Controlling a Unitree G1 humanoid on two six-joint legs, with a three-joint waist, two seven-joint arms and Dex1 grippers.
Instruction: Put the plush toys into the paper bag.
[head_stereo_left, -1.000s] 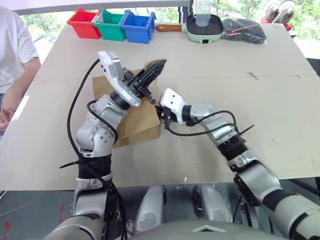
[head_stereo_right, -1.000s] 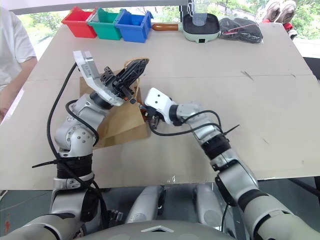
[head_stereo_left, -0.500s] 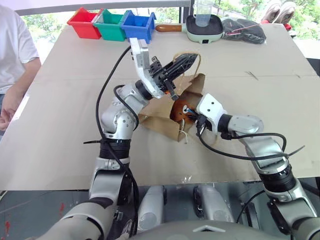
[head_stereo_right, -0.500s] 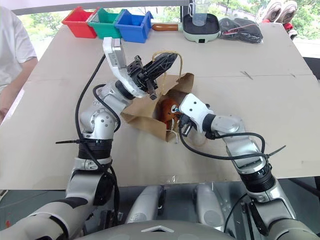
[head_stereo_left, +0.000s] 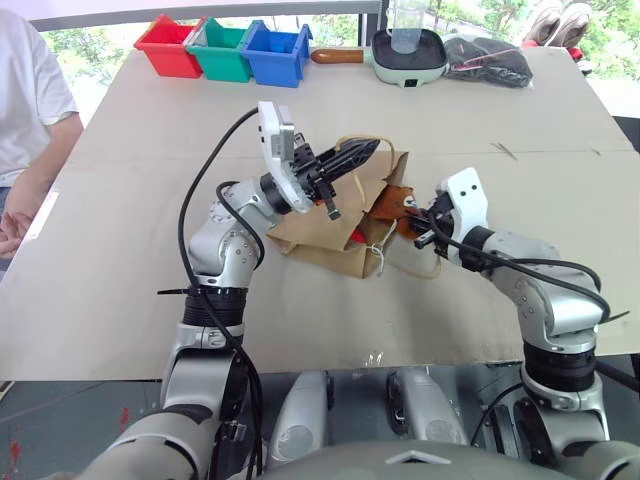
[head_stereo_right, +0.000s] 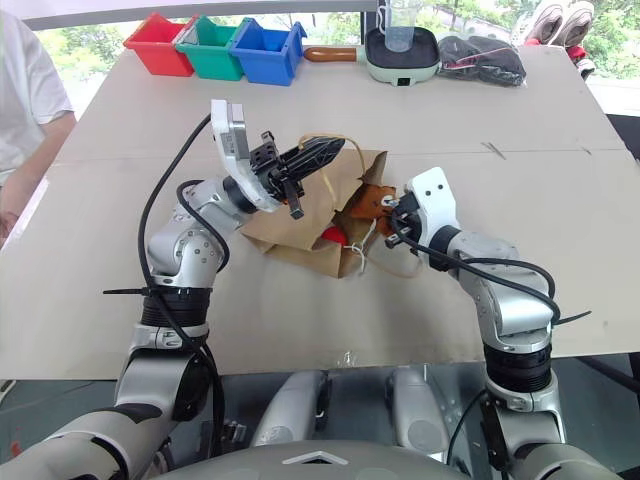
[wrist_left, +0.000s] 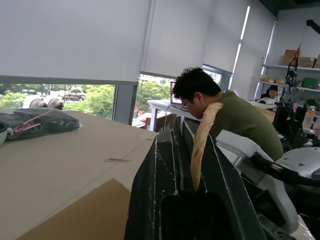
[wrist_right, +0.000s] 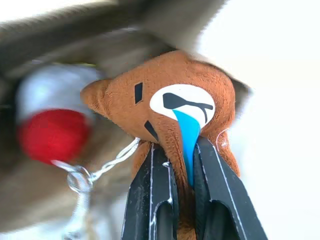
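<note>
While the brown plush toy (wrist_right: 172, 117) sits pinched in the right jaws (head_stereo_right: 397, 213), it hangs at the open mouth of the paper bag (head_stereo_right: 300, 225), which lies on its side on the worktop (head_stereo_right: 520, 170). Just beyond those jaws, inside the bag, shows the red tip of the white plush toy (wrist_right: 50, 131). One twisted handle (wrist_left: 202, 140) is clamped in the left jaws (head_stereo_left: 362, 157), lifted above the bag; the other handle lies on the worktop below the right jaws.
</note>
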